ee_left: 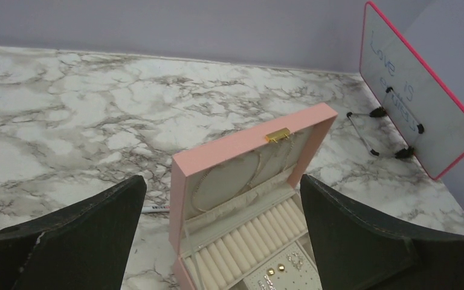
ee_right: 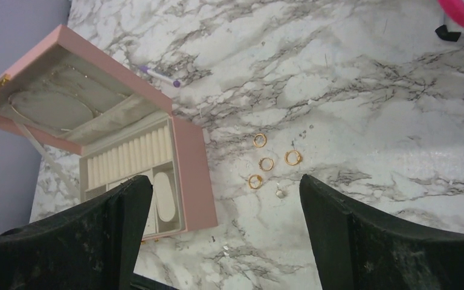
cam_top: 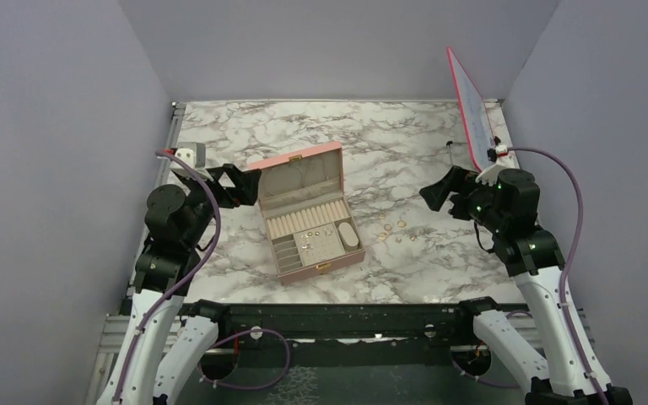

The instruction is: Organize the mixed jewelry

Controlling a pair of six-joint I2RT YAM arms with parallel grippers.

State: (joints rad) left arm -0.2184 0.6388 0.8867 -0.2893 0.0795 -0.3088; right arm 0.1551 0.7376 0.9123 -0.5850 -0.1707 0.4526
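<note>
Both arms are up off the table (cam_top: 245, 135) with nothing held. Left gripper (cam_top: 240, 184): jaws wide apart, just left of the open pink box (cam_top: 325, 268). Right gripper (cam_top: 435, 196): jaws wide apart too, right of the loose pieces. A few earrings (ee_left: 281, 266) sit in a front compartment of the box. Four gold rings (ee_right: 266, 164) and several small silver pieces (ee_right: 280, 192) lie on the marble just right of the box, not touching each other. A pen (ee_right: 160, 77) lies behind the box lid. A pink-framed whiteboard (cam_top: 471, 110) stands at the far right corner.
</note>
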